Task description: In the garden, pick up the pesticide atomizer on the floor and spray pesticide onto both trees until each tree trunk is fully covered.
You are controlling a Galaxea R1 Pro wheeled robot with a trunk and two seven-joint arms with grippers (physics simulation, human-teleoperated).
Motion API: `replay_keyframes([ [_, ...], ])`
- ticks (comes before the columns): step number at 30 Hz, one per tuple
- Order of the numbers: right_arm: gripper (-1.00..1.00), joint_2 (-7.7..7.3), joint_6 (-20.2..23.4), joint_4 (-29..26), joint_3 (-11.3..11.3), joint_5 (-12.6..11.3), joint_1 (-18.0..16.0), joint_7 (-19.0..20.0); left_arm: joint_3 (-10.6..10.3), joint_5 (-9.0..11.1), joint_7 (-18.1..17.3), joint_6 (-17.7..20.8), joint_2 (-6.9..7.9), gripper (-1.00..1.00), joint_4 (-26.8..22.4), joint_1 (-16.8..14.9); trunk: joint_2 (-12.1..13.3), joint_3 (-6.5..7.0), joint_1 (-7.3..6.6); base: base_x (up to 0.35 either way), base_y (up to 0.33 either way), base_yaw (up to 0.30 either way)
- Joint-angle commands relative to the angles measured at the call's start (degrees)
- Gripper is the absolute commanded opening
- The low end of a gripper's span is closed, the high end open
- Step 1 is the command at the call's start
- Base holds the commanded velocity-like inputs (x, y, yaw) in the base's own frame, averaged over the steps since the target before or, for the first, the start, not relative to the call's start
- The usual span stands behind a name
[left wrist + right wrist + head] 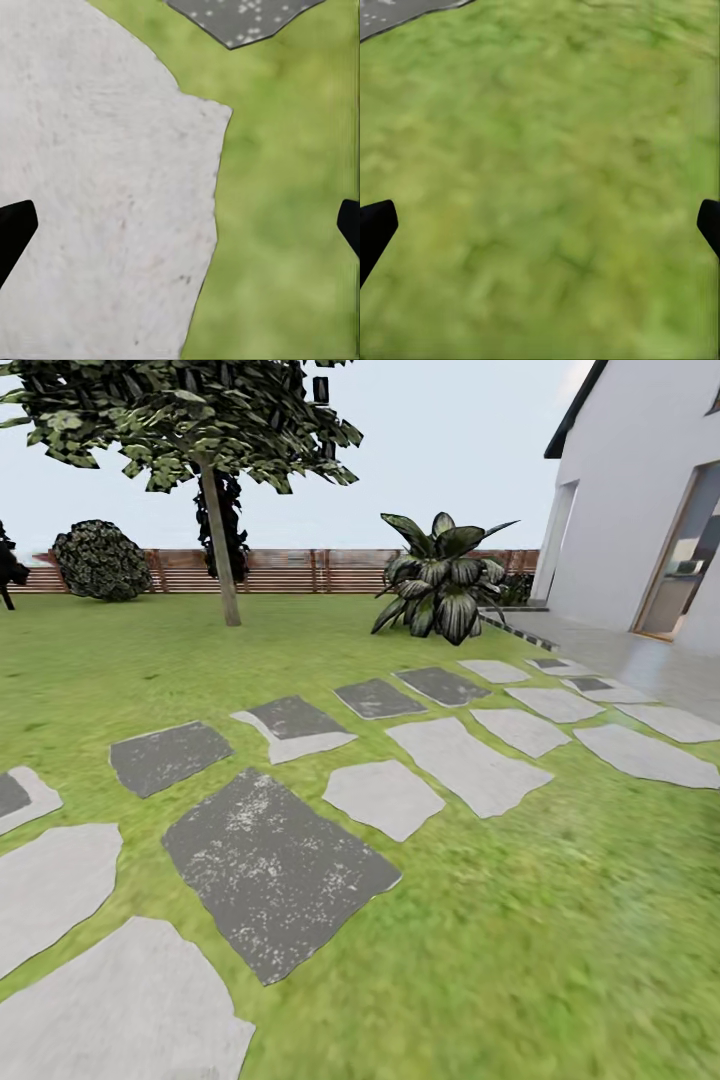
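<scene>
Mottled grey-brown bark marks one tree trunk (220, 545) in the frame's upper left, well beyond the paving stones (270, 870). Left gripper (180, 225) and right gripper (540, 225) hang spread, empty. An atomizer likely handles light and rigid; grasp its body.

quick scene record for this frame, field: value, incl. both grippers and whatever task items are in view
setting: grass lawn with stone paving slabs
tree: one with a bare trunk on the far lawn, before the fence
other: broad-leaf plant, round bush, white house
left gripper: open, empty, over a pale slab edge
right gripper: open, empty, over grass
</scene>
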Motion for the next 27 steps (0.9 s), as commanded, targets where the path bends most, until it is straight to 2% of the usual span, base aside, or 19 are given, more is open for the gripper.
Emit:
replay_keyframes([
  [1, 1.0, 0.0, 0.0, 0.0, 0.0, 0.0, 0.0, 0.0, 0.0, 0.0, 0.0, 0.0, 0.0, 1.0, 0.0, 0.0, 0.0, 0.0, 0.0, 0.281, -0.167, 0.051],
  [6, 1.0, 0.0, 0.0, 0.0, 0.1, 0.0, 0.0, 0.0, 0.0, 0.0, 0.0, 0.0, 0.0, 1.0, 0.0, 0.0, 0.0, 0.0, 0.0, 0.281, -0.166, 0.144],
  [27, 1.0, 0.0, 0.0, 0.0, 0.1, 0.0, 0.0, 0.0, 0.0, 0.0, 0.0, 0.0, -0.08, 1.0, 0.0, 0.0, 0.0, 0.0, 0.0, 0.281, -0.167, 0.264],
])
